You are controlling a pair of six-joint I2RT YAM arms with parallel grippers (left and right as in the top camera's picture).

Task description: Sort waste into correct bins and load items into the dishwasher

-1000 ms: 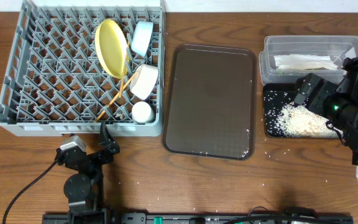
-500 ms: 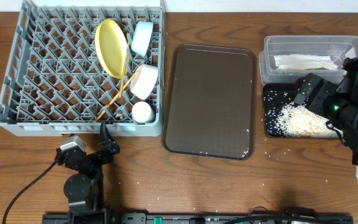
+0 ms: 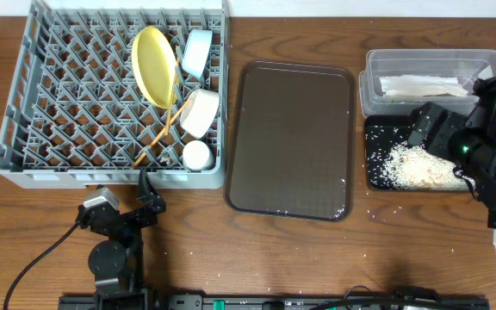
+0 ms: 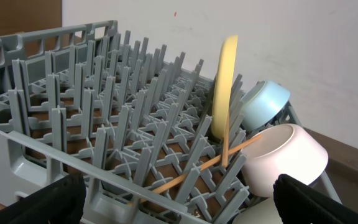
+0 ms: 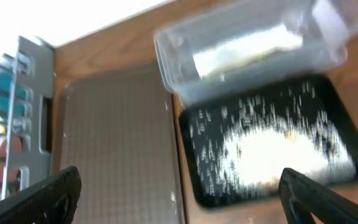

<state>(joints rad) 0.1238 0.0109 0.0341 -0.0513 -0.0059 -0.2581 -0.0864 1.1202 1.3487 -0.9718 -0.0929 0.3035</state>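
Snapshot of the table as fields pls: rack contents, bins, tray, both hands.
rack: dish rack holds yellow plate, light blue bowl, white bowl, white cup, chopsticks
clear tub: paper wrapper inside
black tray: rice piled in it
brown tray: between rack and bins, no dishes on it
left hand: open, empty, at the rack's near edge
right hand: open, empty, over the bins

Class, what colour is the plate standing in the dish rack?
Yellow; the plate shows best overhead.
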